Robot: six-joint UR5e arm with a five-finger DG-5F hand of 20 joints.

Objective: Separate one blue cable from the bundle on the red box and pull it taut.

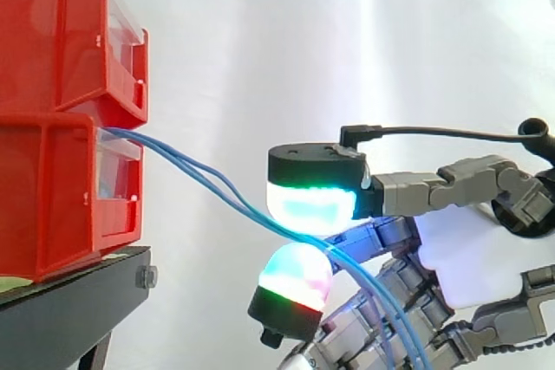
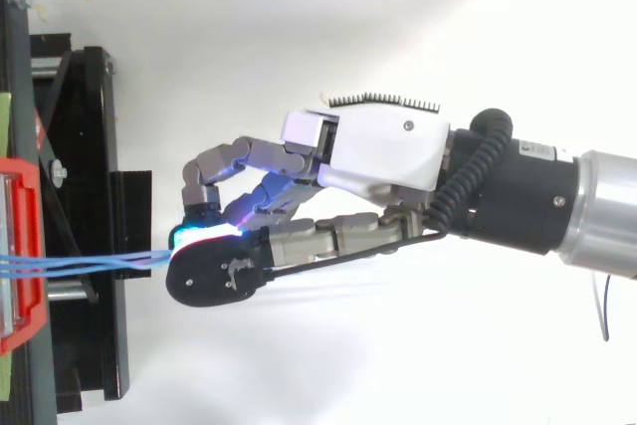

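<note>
Subject: the blue cables (image 2: 100,263) leave the front of the lower red bin (image 1: 52,188), which sits on the black stand (image 1: 78,301) at 9 o'clock in the side view. They slope toward 4 o'clock to the hand (image 2: 378,151).

Hand: the fingers are curled. An upper pad (image 1: 310,207) and a lower pad (image 1: 297,273) are closed together with the cables running between them. Past the pads the strands trail off toward 5 o'clock under the palm.

Finding: at least two strands enter the pinch. They run apart near the bin and converge at the pads. Separation is therefore judged incomplete. The strands bow slightly along the run, so they are judged not yet taut.

Recommendation: the grip should be confirmed on one strand only before any pull. This means easing the pads enough to let the spare strand drop out toward 6 o'clock, then closing again. The pull should then run level toward 3 o'clock, in line with the bin's opening. It should be slow, so the strand does not slide through the pads or drag the bin forward on the stand. It should end once the bow disappears.
</note>
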